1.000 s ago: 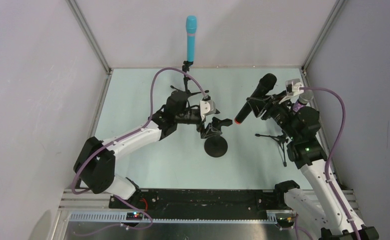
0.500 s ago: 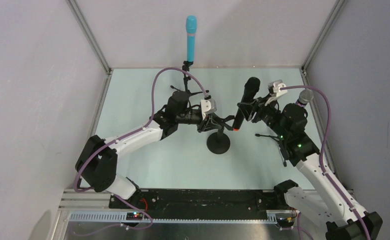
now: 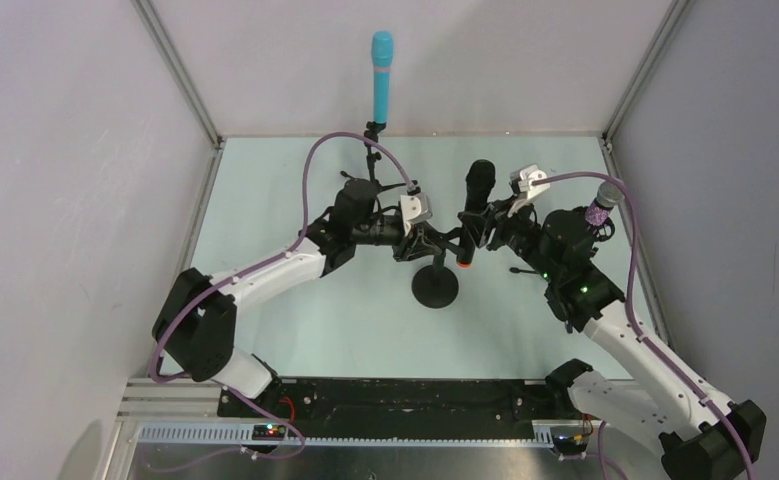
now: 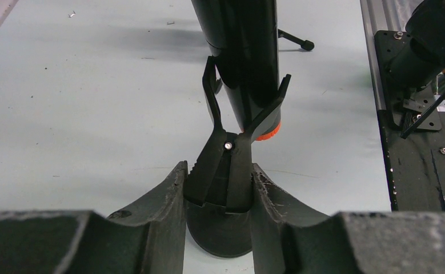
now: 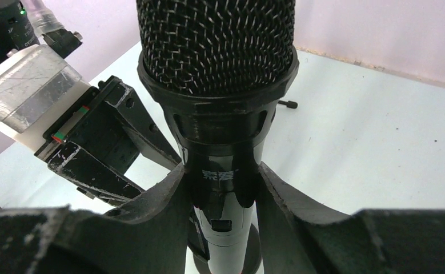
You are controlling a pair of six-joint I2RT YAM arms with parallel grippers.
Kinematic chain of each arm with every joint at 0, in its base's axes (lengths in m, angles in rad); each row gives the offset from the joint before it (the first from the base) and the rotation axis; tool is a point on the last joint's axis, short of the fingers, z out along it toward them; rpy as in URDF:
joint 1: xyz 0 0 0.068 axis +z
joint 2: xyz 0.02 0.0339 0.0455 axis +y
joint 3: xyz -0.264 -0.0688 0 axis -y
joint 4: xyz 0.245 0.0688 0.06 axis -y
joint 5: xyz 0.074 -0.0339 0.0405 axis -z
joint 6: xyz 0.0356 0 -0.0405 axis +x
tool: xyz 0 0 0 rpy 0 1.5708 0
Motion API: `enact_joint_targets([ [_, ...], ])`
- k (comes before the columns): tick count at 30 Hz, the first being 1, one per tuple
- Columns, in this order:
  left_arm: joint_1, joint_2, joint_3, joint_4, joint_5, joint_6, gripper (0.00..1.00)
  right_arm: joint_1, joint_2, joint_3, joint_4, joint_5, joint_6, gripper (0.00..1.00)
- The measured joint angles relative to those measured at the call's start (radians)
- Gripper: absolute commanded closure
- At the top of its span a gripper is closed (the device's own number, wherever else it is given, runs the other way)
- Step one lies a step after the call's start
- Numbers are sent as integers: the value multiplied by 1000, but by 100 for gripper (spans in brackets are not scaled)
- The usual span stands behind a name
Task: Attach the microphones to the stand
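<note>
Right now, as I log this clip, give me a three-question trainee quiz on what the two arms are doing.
1. True or false: the right pincer is shut on the black microphone just below its mesh head.
2. What is the left pincer squeezing? A) the clip of the round-base stand; B) a cable; C) a purple microphone.
3. Fill in: the far microphone, standing upright, is coloured ____.

Key: 1 true; 2 A; 3 turquoise.
</note>
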Motion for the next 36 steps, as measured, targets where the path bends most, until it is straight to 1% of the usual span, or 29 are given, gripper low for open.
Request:
enact_joint_targets([
  [10, 2, 2, 6, -10, -2, 0, 100, 81, -10, -84, 149, 83, -60, 100],
  [23, 3, 2, 8, -17, -4, 0, 100, 176, -14, -246, 429, 206, -109, 100],
  [33, 4, 2, 14, -32, -1, 0, 100, 222, 4, -263, 491, 261, -158, 100],
  [35, 4, 2, 14, -32, -2, 0, 87, 223, 6, -264, 494, 261, -163, 100],
  [36, 4, 2, 14, -32, -2, 1, 69, 224, 6, -264, 495, 260, -167, 100],
])
